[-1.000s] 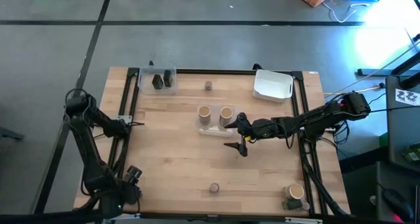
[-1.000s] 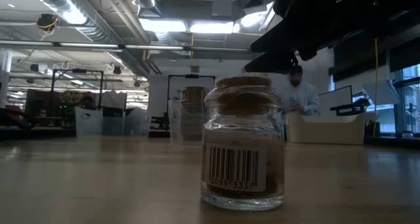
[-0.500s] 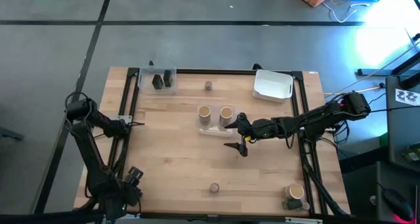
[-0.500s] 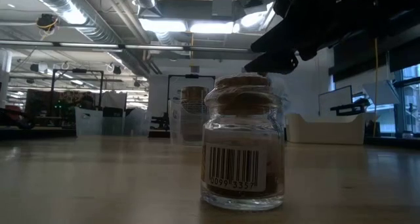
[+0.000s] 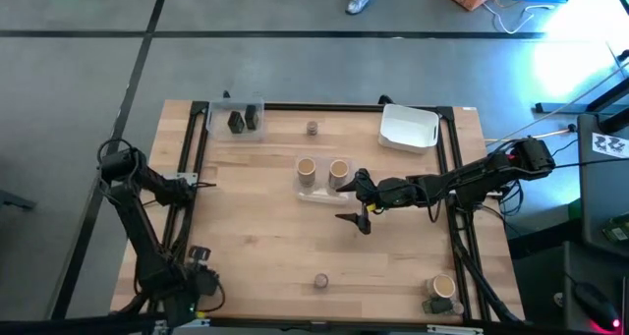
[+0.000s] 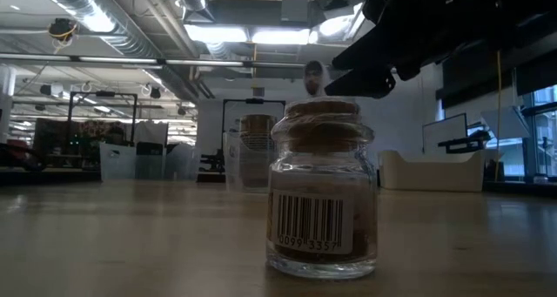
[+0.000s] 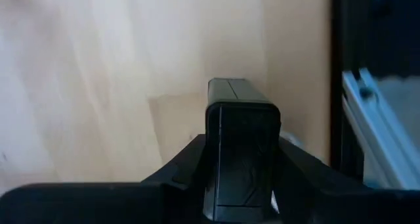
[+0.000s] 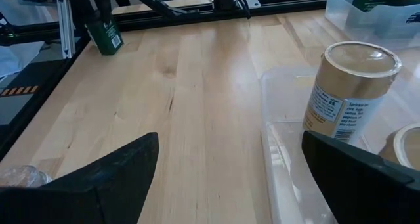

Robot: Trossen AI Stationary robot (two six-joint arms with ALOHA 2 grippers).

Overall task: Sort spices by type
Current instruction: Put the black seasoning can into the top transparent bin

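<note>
- Overhead, a pale wooden bench (image 5: 265, 227) with a black frame stands on grey floor; ducts and strip lights fill the room behind.
- Two tan cylinders (image 5: 307, 168) stand upright in a clear tray (image 5: 319, 195) mid-bench; a third stands in the near right corner.
- Two dark jars (image 5: 236, 123) sit in a far-left tub (image 5: 221, 129).
- Two small round jars (image 6: 322, 188) stand loose.
- Right pincer (image 5: 354, 202) gapes wide, empty, beside the tray.
- Left pincer (image 7: 241, 158) grips a dark block at the left edge.

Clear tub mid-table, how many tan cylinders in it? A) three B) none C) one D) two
D: the high view shows two tan cylinders standing side by side in the clear tub.
</note>
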